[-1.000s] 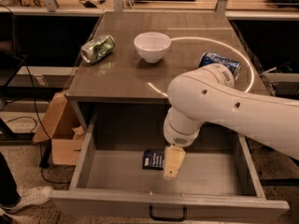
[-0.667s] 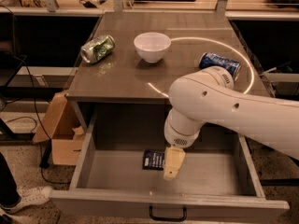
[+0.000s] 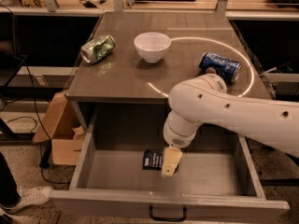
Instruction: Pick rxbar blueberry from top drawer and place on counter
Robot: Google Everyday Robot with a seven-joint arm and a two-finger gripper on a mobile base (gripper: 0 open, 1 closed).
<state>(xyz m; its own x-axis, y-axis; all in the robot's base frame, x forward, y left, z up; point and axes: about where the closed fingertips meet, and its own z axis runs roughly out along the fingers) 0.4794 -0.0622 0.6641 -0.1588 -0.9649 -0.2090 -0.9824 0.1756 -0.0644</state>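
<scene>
At twelve o'clock, flat glossy grey-brown counter (image 3: 187, 73), bearing a round white bowl (image 3: 152, 45), apparently empty. At six, wide shallow grey metal top drawer (image 3: 205, 181), pulled open, holding only the small flat dark-blue foil rxbar blueberry (image 3: 152, 159) mid-floor. Beige-tipped gripper (image 3: 170, 162) at its three o'clock edge; open or closed, cannot tell. Likely light, crinkly, slick: best pinched across the narrow width.

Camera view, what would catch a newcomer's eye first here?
The bulky white robot arm sweeps in from the right. Its gripper hangs inside the open grey metal top drawer, right beside the small dark-blue rxbar blueberry wrapper lying flat on the drawer floor. Behind, on the glossy grey-brown counter, sit a white bowl, a crushed green can at left and a blue can lying at right.
</scene>
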